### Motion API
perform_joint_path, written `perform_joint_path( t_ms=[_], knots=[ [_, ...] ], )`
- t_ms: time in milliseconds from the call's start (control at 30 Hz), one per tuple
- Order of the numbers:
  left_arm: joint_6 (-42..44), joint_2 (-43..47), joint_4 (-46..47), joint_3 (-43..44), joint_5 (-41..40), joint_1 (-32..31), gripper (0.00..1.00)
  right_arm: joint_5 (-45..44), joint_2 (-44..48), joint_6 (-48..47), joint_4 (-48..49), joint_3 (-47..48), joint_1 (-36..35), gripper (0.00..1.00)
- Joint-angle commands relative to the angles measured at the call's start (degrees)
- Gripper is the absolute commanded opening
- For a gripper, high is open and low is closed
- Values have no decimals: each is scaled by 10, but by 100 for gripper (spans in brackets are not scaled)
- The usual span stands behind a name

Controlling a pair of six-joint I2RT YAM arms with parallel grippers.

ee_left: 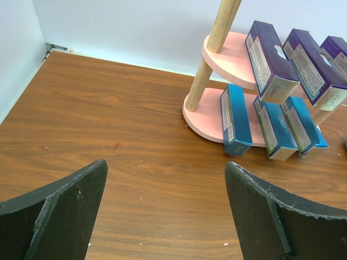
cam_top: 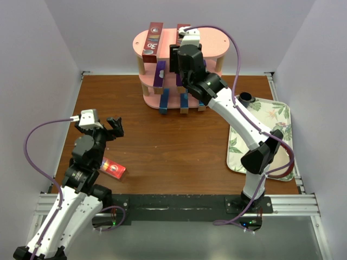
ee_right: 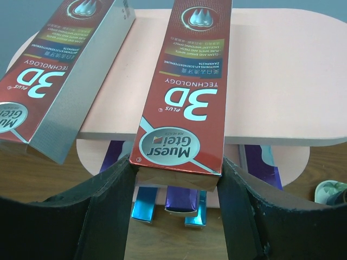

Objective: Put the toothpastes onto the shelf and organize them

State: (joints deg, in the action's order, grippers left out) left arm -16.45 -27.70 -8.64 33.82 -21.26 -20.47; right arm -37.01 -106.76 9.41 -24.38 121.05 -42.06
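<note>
The pink shelf [cam_top: 217, 43] stands at the back of the table. On its top board lie two red "3D" toothpastes: one [ee_right: 59, 81] lies free at the left, and my right gripper [ee_right: 176, 165] is shut on the near end of the other [ee_right: 187, 97]. Three purple cartons [ee_left: 268, 59] rest on the middle board and three shiny blue ones [ee_left: 234, 119] on the bottom board [ee_left: 203, 111]. A third red carton [cam_top: 114, 169] lies on the table by my left arm. My left gripper [ee_left: 165, 168] hangs open above bare wood with nothing between its fingers.
A floral tray [cam_top: 271, 116] lies at the right of the table, with a small dark object [cam_top: 246, 97] at its far corner. White walls close in the table at the back and both sides.
</note>
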Motion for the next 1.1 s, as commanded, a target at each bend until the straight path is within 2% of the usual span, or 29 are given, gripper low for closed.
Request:
perform_joint_path(
  t_ms=[0,133,233,333,500,667,933,1067],
  knots=[
    [3,5,18,-9,-6,-4,94,-34,-1,10,23,32,0,59],
    [2,5,18,-10,-7,-4,94,-16,8,14,21,30,0,83],
    [1,4,19,-10,-7,-4,94,7,28,17,27,15,0,94],
    [-1,2,18,-10,-9,-4,95,40,65,18,35,-13,0,98],
    [-17,-10,0,-6,-31,-4,95,93,157,13,73,-135,1,98],
    [-90,-44,-77,15,-111,-4,97,126,282,8,112,-303,0,99],
    [-222,-110,-228,27,-198,-4,100,98,436,16,137,-554,1,99],
    [-241,-145,-241,19,-189,11,100,93,481,25,136,-629,2,99]
  ],
)
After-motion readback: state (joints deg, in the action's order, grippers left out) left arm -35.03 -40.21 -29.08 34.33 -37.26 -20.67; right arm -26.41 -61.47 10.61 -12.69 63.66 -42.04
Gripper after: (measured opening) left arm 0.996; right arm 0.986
